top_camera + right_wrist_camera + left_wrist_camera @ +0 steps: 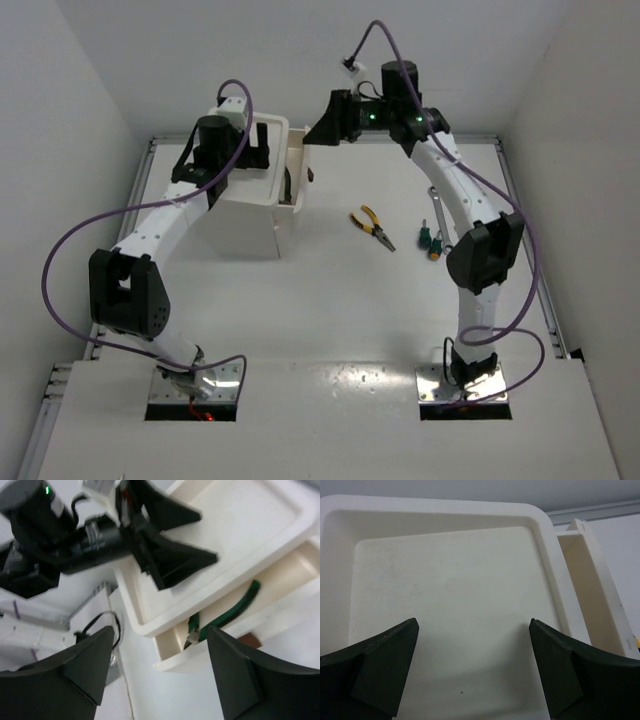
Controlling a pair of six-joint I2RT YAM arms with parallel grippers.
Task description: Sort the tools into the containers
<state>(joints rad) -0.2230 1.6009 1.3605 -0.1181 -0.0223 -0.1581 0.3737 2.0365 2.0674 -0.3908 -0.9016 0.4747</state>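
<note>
**A:** Where is the left gripper (472,675)?

**B:** Over the top tray (540,525) of the white drawer unit (245,225). Its fingers are spread wide and it grips nothing.

**A:** And the right gripper (159,672)?

**B:** Spread wide too and holding nothing. It hangs above the open drawer (172,655), which sticks out of the unit's right side.

**A:** What's in that drawer?

**B:** The green-handled pliers (227,614), lying lengthwise inside. A dark-red knob (250,640) shows on the drawer's front.

**A:** And the other tools?

**B:** The yellow-handled pliers (373,227) lie on the table (330,300), right of the unit and well apart from it. Two green screwdrivers (426,237) sit further right, just beside the right arm. A thin silver wrench (437,210) lies just behind them, partly hidden by that arm
</note>
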